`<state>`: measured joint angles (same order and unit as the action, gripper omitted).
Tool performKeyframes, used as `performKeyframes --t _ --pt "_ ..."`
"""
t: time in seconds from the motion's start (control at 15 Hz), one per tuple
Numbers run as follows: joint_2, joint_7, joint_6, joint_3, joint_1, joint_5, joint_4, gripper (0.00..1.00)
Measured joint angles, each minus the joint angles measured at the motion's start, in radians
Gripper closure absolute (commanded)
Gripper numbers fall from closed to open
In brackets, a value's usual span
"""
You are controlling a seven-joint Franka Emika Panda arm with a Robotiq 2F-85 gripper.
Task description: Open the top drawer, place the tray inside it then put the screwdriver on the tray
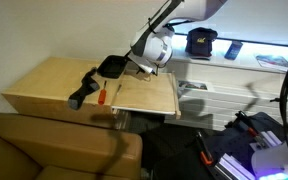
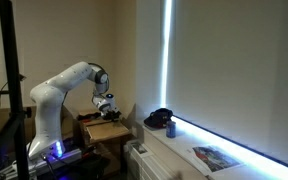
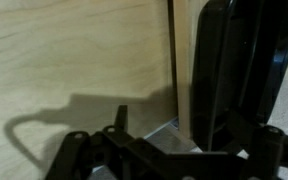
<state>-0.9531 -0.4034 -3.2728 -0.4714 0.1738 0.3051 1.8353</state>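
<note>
The top drawer [image 1: 144, 97] stands pulled out from the front of the light wooden cabinet [image 1: 44, 85], its pale bottom bare. The gripper [image 1: 136, 68] hangs just over the back of the drawer, near the cabinet's rear edge. Right beside it lies the black tray [image 1: 111, 66], at the back of the cabinet top and not in the drawer.

In the wrist view the tray [image 3: 234, 70] fills the right side, its raised rim plain to see. A dark vertical gap runs between it and the pale wood on the left. The gripper [image 3: 169, 155] shows as dark linkage along the bottom edge. The tray seems to sit close against one finger, but the jaws are not clamped on it, simply standing apart beside it.

The screwdriver [image 1: 99, 94] lies on the cabinet top near the front edge — orange-red handle down, touching or just beside the black angular tool [image 1: 83, 90]. A black cap [image 1: 201, 42] rests on the sill above the white slatted unit [image 1: 224, 98].
</note>
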Motion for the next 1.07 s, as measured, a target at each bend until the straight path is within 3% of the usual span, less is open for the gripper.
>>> performKeyframes --t 0.4,0.73,1.07 --pt "0.000 0.006 0.008 -0.005 0.001 -0.003 0.000 0.00" --pt "-0.022 0.099 0.050 -0.114 0.082 -0.051 0.000 0.00" --pt "-0.025 0.127 0.175 -0.134 0.117 -0.045 -0.001 0.00"
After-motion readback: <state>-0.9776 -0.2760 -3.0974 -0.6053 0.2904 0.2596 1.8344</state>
